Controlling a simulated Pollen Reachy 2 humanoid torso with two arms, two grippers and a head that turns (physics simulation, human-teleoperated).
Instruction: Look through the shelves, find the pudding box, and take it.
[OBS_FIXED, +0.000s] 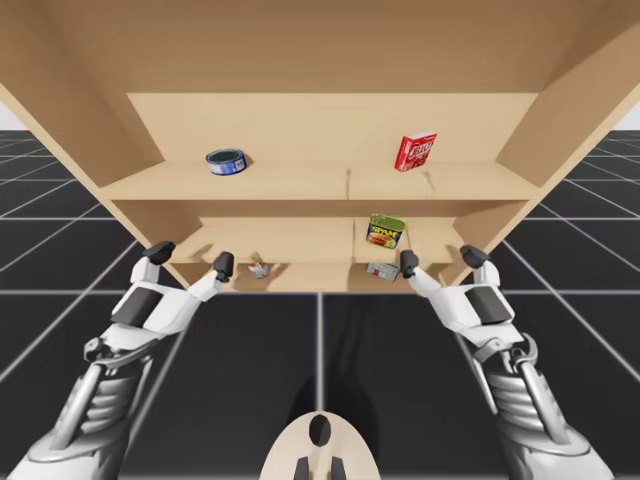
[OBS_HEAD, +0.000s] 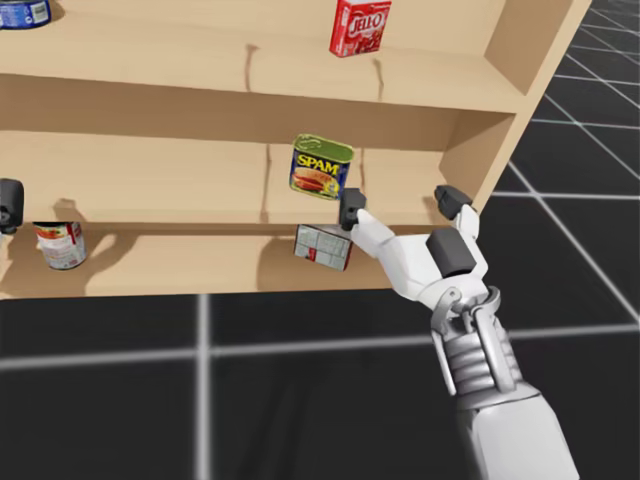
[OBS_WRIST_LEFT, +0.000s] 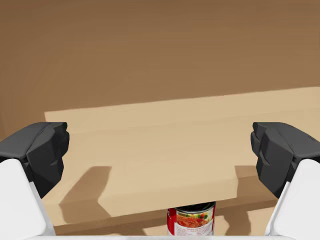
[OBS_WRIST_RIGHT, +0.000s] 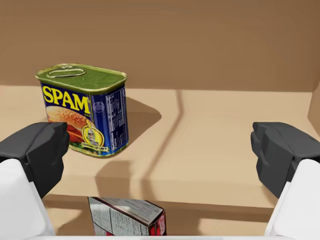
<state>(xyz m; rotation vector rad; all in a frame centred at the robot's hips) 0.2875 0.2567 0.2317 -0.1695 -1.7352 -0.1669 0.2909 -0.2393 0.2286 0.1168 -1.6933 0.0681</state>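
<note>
While my left tool (OBS_FIXED: 190, 258) and right tool (OBS_FIXED: 440, 260) hang open by the middle shelf (OBS_FIXED: 280, 240), the box on the bottom shelf looks like the pudding; the right tool should go down to it.

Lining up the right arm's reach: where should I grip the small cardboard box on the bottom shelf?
I'd grip the small cardboard box across its narrow upright sides, around mid-height, coming in from the wooden shelf's open front. It stands on its long edge, broad face forward, with bare board either side for the jaws.
</note>
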